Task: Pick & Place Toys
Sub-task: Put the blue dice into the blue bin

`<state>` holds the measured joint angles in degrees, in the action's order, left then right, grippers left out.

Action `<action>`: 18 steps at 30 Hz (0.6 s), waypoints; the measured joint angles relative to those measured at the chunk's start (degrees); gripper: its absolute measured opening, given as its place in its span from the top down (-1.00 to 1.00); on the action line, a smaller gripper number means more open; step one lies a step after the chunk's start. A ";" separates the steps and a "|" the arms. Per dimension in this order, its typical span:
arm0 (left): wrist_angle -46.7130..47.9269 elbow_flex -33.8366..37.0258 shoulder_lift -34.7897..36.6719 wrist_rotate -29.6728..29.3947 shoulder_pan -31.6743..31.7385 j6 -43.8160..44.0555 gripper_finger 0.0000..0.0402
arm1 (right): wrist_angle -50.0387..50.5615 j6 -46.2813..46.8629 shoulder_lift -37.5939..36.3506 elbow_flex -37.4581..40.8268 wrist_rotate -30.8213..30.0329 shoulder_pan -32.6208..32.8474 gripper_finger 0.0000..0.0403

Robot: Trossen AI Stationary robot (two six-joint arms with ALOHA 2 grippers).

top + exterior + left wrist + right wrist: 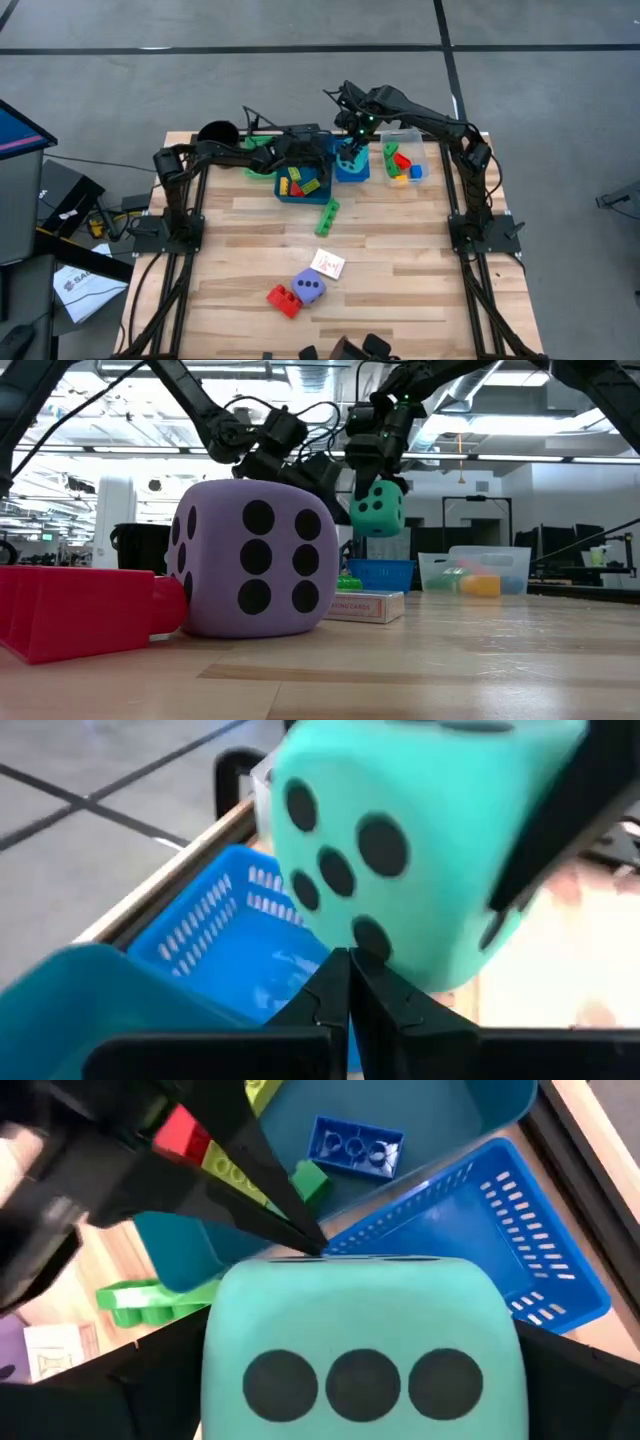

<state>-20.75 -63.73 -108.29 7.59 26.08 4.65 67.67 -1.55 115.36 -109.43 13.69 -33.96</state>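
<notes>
The wooden tabletop [400, 290] carries the trays along its far edge. The right gripper [377, 478], fingers spread wide, pinches the teal dice cube [378, 509] above the blue mesh basket [352, 168]. The left gripper [349, 965], fingers pressed together, points at that cube. The purple dice cube [309, 288] sits near the near edge, beside a red brick [283, 299].

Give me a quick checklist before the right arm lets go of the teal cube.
1. Right tool grips the teal dotted dice cube, lifted off the table: ok.
2. Cube over the blue slotted plastic basket: ok.
3. Basket floor bare beneath it: ok.
4. Left tool, shut and empty, clear of the drop path: not ok, its tips sit right at the cube.
5. Cube will fit inside the basket: cannot tell.
</notes>
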 joint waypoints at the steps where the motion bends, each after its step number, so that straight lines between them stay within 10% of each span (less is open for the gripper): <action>1: -0.27 0.01 0.04 0.03 -0.07 0.09 1.00 | 0.15 -0.02 -0.04 0.00 0.00 0.12 -0.99; 18: -5.43 -1.10 3.12 0.82 0.72 0.56 1.00 | -0.09 -0.41 0.07 0.07 -0.14 0.09 -0.99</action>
<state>-26.18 -64.83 -105.17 8.42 26.80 5.21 67.58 -1.96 115.43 -109.36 13.55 -33.88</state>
